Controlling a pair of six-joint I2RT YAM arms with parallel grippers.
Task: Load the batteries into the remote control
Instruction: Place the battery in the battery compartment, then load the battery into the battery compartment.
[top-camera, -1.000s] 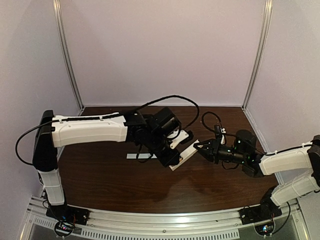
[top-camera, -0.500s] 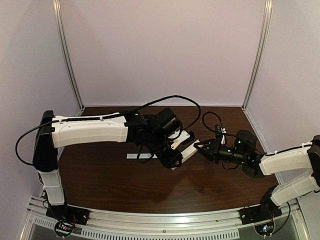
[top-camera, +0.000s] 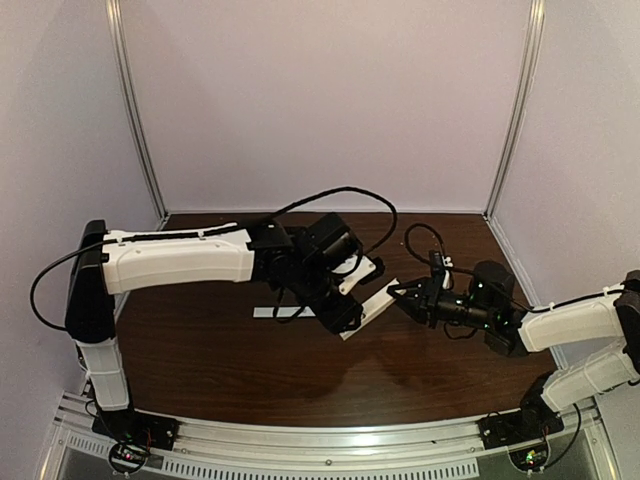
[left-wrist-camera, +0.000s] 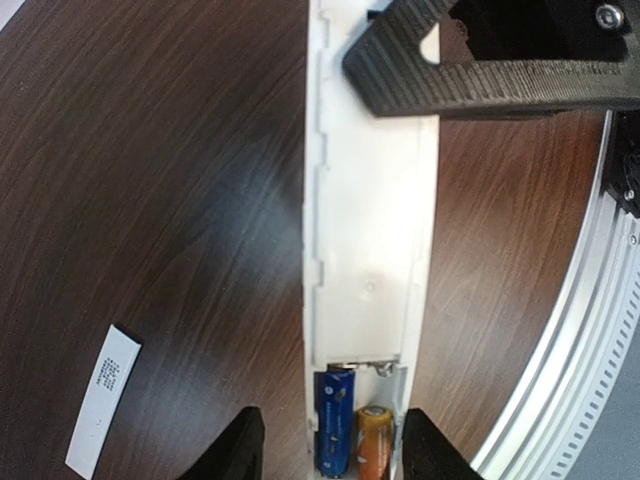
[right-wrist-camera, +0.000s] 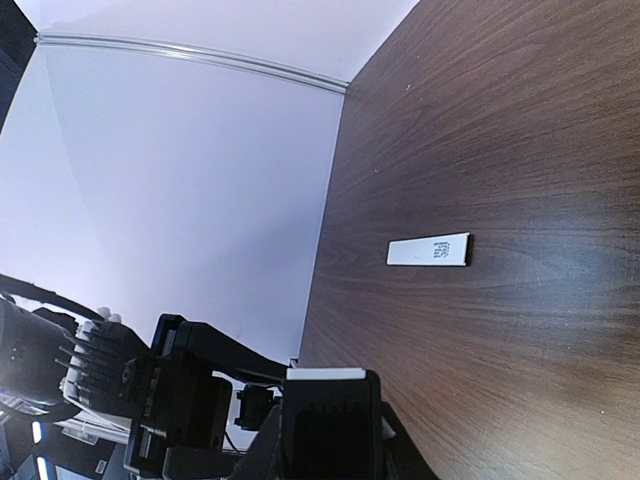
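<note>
Here, pinching the smooth white plastic remote control (left-wrist-camera: 365, 250) at the frame's top with the right jaws shut, steadying it over the dark wooden bench (left-wrist-camera: 150, 200). Standing partly open beside its lower end with the left jaws, squeezing nothing. Showing two round batteries (left-wrist-camera: 336, 428) tucked inside, bottom middle.

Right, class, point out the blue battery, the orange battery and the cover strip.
blue battery (left-wrist-camera: 336, 420), left wrist view, mid-casing
orange battery (left-wrist-camera: 375, 445), left wrist view, mid-casing
cover strip (left-wrist-camera: 103, 400), left wrist view, its centre
</note>
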